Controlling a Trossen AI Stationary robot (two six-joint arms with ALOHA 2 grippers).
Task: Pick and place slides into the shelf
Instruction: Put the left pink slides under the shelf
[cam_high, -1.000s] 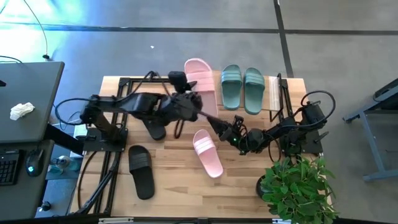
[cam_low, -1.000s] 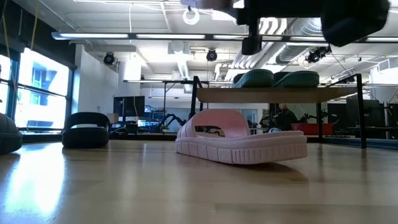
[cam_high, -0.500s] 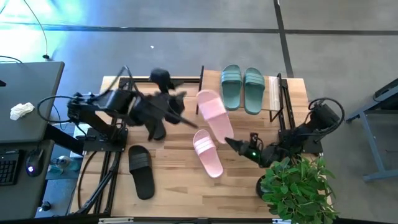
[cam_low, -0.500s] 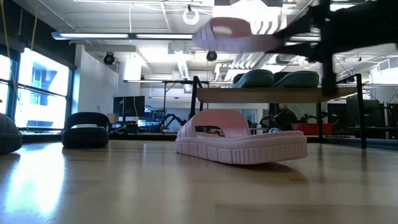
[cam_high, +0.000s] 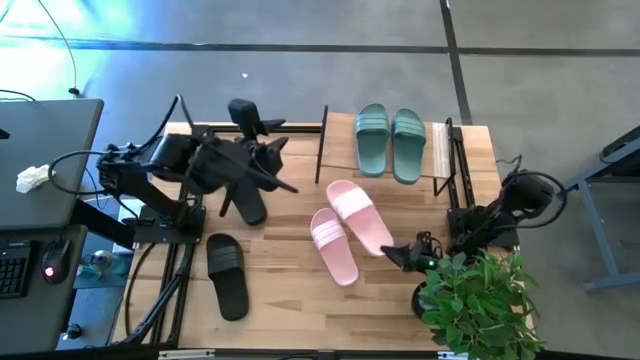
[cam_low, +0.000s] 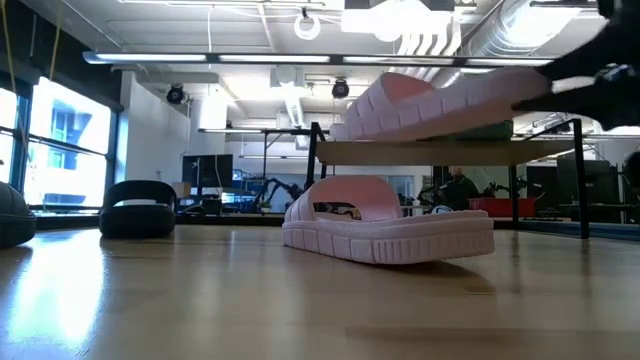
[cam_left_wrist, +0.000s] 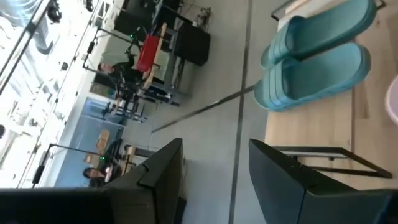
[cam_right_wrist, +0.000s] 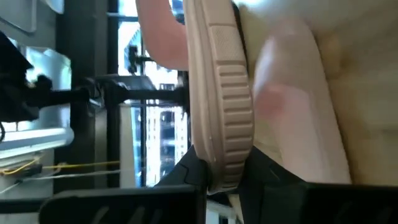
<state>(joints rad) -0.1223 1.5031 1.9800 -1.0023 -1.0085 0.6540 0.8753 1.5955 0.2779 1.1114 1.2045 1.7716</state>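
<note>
While aloft, pink slide (cam_high: 358, 216) in right pincer (cam_high: 398, 257).

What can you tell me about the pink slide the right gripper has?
The pink slide is a light-pink open-toe sandal with one wide strap and a ribbed, foam-like sole edge. The right gripper is shut on one end of its sole, holding it clear of the tabletop, tilted, above and partly across the other pink slide, which lies flat. In the low view it hangs in front of the shelf.
</note>
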